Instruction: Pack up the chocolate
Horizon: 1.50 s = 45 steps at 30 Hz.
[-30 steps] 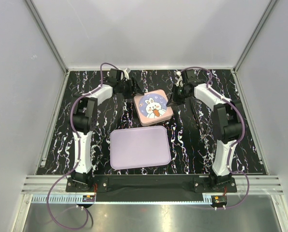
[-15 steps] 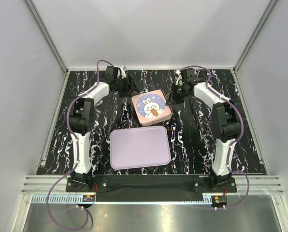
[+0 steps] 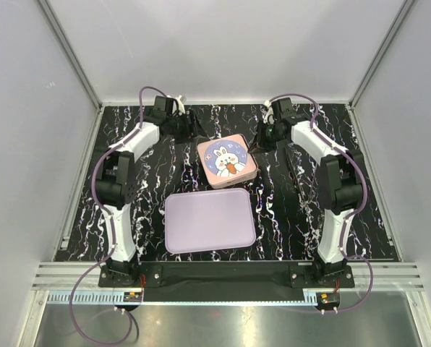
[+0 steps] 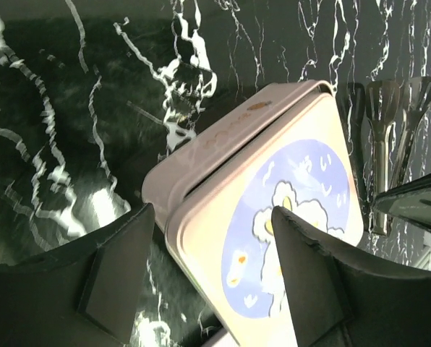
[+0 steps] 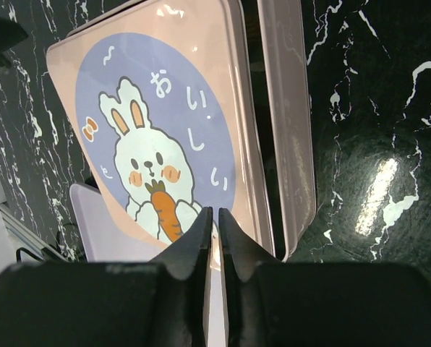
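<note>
No chocolate pieces show in any view. A pink square tin [image 3: 228, 160] with a rabbit lid lies at the table's middle back. It also shows in the left wrist view [image 4: 273, 181] and the right wrist view [image 5: 158, 137]. The lid sits slightly off its base [image 5: 291, 144]. My left gripper [image 3: 191, 130] is open at the tin's back left corner. In its wrist view [image 4: 210, 217] one finger is beside the corner and the other over the lid. My right gripper [image 3: 262, 142] is shut and empty at the tin's right side, its tips [image 5: 214, 215] over the lid's edge.
A lavender tray [image 3: 210, 220] with nothing on it lies in front of the tin, and its corner shows in the right wrist view [image 5: 103, 235]. The tabletop is black marble-patterned, with grey walls on three sides.
My left gripper has drawn back and to the left, a little away from the tin. The right gripper has pulled back slightly. The tin shifted a little to the left.
</note>
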Each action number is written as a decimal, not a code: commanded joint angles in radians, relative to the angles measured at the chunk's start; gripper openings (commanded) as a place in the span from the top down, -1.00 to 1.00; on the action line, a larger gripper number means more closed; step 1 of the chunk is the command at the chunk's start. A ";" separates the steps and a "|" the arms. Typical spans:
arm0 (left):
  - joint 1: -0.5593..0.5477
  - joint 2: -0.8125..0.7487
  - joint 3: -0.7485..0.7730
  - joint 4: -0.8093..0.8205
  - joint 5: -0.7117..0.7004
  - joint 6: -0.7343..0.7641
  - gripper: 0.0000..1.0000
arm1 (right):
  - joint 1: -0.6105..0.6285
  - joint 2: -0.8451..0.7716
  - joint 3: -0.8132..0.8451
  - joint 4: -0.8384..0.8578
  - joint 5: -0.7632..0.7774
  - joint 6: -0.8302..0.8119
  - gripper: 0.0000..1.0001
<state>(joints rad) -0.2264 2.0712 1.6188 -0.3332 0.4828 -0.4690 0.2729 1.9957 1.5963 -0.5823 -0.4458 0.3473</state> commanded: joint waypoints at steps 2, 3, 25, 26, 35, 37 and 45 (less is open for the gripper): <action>0.006 -0.169 -0.045 -0.009 -0.072 0.035 -0.37 | 0.026 -0.098 -0.019 -0.013 0.004 -0.008 0.73; 0.004 -0.183 -0.072 -0.010 -0.070 0.033 -0.35 | 0.029 -0.106 -0.031 -0.010 0.002 -0.007 0.73; -0.102 -0.207 -0.293 -0.090 -0.214 -0.036 1.00 | 0.014 -0.080 0.022 0.044 0.386 -0.011 0.62; -0.105 -0.201 -0.290 -0.086 -0.214 -0.040 1.00 | 0.011 -0.040 0.048 0.048 0.389 -0.017 0.63; -0.128 -0.112 -0.211 -0.078 -0.177 -0.072 1.00 | 0.003 0.118 0.151 0.036 0.384 -0.047 0.70; -0.129 -0.100 -0.201 -0.070 -0.168 -0.079 1.00 | 0.003 0.138 0.159 0.039 0.381 -0.054 0.71; -0.131 -0.079 -0.154 -0.084 -0.162 -0.094 1.00 | 0.006 0.180 0.143 0.073 0.277 -0.036 0.74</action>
<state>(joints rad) -0.3553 1.9835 1.4059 -0.4347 0.3061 -0.5499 0.2764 2.1853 1.7123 -0.5491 -0.1204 0.3103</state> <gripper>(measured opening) 0.009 0.131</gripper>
